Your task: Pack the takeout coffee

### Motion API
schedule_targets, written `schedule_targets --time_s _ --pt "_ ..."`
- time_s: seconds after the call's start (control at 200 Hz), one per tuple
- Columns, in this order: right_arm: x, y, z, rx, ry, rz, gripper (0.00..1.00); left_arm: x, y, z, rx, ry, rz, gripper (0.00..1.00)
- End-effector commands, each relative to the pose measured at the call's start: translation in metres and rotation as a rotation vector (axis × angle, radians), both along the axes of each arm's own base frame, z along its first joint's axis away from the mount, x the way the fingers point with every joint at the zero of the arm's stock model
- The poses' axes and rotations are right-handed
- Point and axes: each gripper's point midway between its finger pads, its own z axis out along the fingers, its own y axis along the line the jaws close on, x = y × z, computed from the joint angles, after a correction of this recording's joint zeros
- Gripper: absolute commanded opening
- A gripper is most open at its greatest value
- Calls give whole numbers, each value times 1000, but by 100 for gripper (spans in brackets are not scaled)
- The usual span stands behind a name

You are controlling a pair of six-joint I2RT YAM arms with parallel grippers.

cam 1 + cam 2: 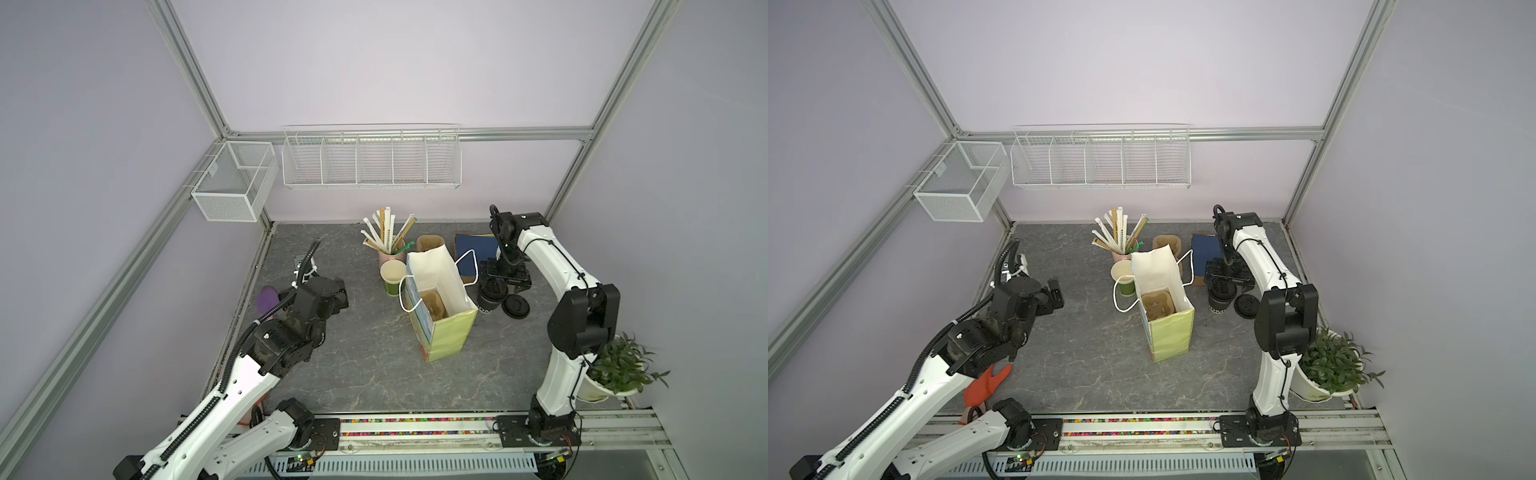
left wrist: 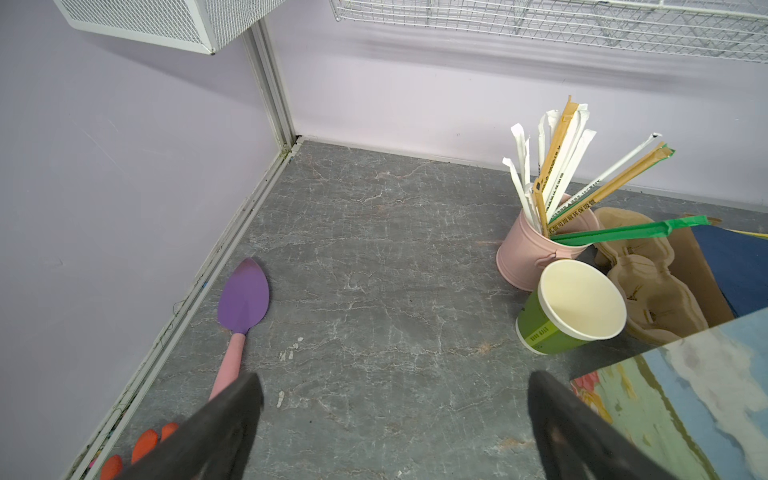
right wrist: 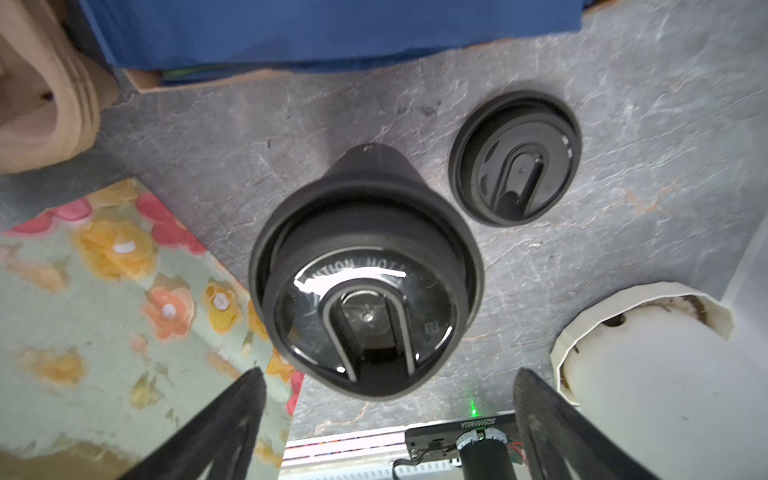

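The takeout coffee (image 1: 489,300) (image 1: 1220,298) is a black paper cup with a black lid on it, standing on the table right of the paper bag (image 1: 451,332) (image 1: 1173,336). In the right wrist view the cup (image 3: 365,257) sits just ahead of the fingers. My right gripper (image 1: 505,277) (image 1: 1227,274) (image 3: 388,376) hovers over it, open, with nothing gripped. The bag stands upright and open, with a cardboard cup carrier (image 1: 432,305) inside. My left gripper (image 1: 341,297) (image 1: 1054,296) (image 2: 395,382) is open and empty over bare table, left of the bag.
A loose black lid (image 1: 515,308) (image 3: 515,158) lies right of the cup. A green cup (image 1: 392,277) (image 2: 569,307) and a pink cup of straws (image 1: 386,253) stand behind the bag. A blue folder (image 1: 473,249), a potted plant (image 1: 619,365) and a purple trowel (image 2: 243,299) are nearby.
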Motion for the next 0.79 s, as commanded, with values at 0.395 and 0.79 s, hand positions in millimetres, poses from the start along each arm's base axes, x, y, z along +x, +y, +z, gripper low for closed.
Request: schedule_targets --time_s 0.395,0.79 --pt "0 2 -20 -5 7 28 95 -2 7 -2 24 -4 20 99" --pt "6 3 -16 11 -29 36 89 -2 8 -2 26 -6 20 99"
